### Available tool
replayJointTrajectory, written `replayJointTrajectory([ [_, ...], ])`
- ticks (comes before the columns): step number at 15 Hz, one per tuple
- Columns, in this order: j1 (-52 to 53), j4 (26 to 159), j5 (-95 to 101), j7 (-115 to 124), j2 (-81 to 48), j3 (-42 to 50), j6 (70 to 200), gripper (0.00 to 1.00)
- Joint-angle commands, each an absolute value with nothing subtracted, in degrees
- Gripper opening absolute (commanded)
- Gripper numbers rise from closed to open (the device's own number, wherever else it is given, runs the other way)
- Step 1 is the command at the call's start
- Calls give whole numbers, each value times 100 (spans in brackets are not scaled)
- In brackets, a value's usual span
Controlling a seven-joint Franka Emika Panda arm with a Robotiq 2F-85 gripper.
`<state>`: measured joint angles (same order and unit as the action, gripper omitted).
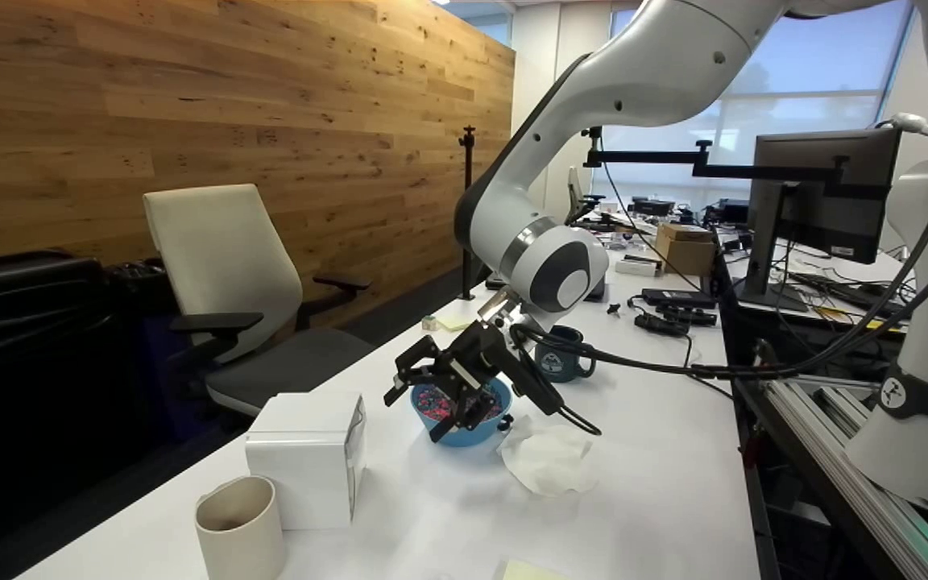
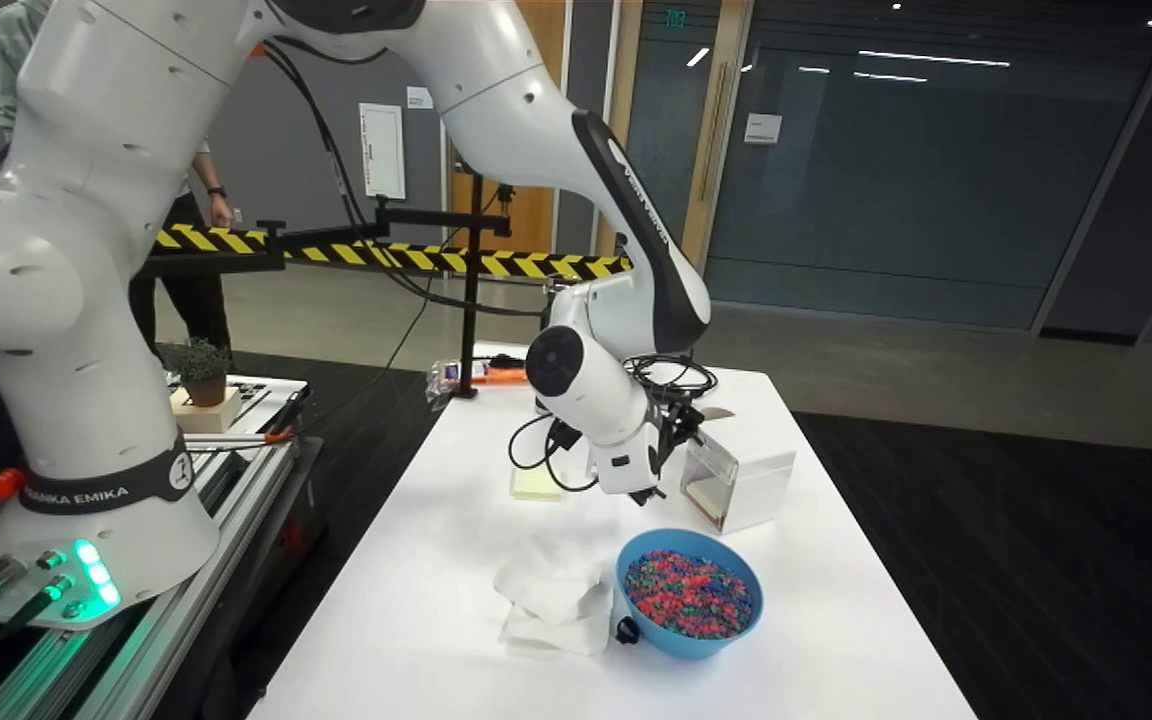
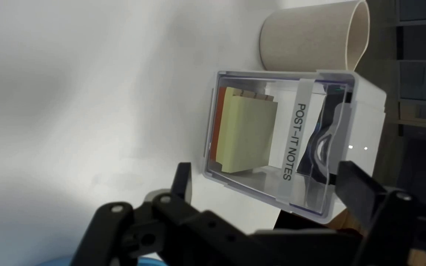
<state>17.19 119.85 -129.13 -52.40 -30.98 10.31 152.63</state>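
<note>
Arching high over the long white bench (image 2: 416, 620), the white-and-grey jointed robot arm (image 1: 657, 72) bends up top, slopes its forearm (image 2: 521, 115) down & folds hard at the wrist (image 2: 586, 385). From where I'm standing, the wrist is off vert., tipped at a slant, w/ the black jointed fingers (image 3: 182, 183) pointed twd the white box w/ a clear plastic front (image 1: 303, 471), label (image 3: 295, 142) reading POST-IT NOTES. Fingers stand wide apart, gripping nothing, nr the box but clear of it. Box is on the bench, pale yellow paper pads (image 3: 250, 136) inside, just beside a beige, rounded cup (image 3: 305, 38). Also nr the fingers: a round blue bowl (image 2: 681, 540) filled w/ tiny red, blue & green bits (image 2: 691, 595). Thin, rumpled white paper (image 2: 558, 600) lies just beside the bowl; a dark green mug (image 1: 558, 366) stands nr it.
</note>
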Motion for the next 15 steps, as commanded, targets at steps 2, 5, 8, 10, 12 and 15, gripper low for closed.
replayJointTrajectory([
  [2,1719,11985,-12913,-5240,-3098,1031,15263,100],
  [5,1719,11985,-12913,-5240,-3098,1031,15263,100],
  [8,1710,12007,-12844,-5192,-3085,1022,15273,100],
  [10,1695,12077,-12845,-5222,-3043,1021,15196,100],
  [12,1691,12154,-12825,-5252,-2997,1021,15156,100],
  [15,1702,12236,-12829,-5272,-2944,1011,15131,100],
])
